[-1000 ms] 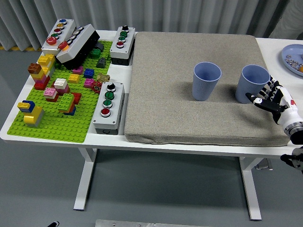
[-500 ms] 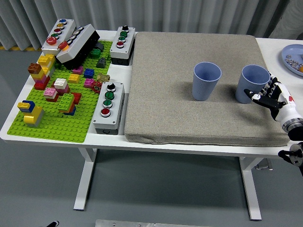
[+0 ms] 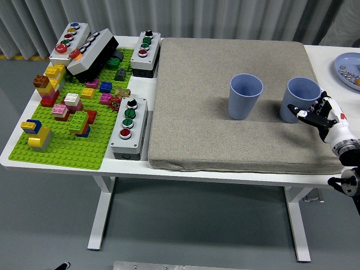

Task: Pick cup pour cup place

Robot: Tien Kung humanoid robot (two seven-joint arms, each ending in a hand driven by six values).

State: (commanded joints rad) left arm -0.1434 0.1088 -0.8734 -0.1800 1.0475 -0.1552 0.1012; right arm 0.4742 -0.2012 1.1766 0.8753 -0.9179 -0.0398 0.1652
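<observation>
1. The blue ribbed plastic cup (image 3: 300, 98) nearest my right hand (image 3: 326, 117) stands upright and open-mouthed on the grey fabric mat (image 3: 191, 112), just ahead of my fingers (image 3: 306, 114).
2. My right hand comes in from the lower right. Its black-tipped fingers are spread and curve around the near side of that cup's lower wall. From this view I cannot tell whether they press the wall or sit just off it. They are not clamped on the cup, which rests with its base on the mat.
3. A second blue ribbed plastic cup (image 3: 245, 96) stands upright on the same mat, off to the left of my fingers and apart from the first cup.
4. The mat covers the right part of the white bench (image 3: 337, 56). My wrist hangs over the mat's right edge.
5. Beyond my fingers, at the bench's far right corner, a light blue plate (image 3: 347, 68) holds some small pieces that I cannot make out.
6. Far to the left of my fingers lies a green building-block baseplate (image 3: 67, 149) carrying coloured bricks. Grey button boxes (image 3: 130, 127) with red, green and black buttons stand around it.
</observation>
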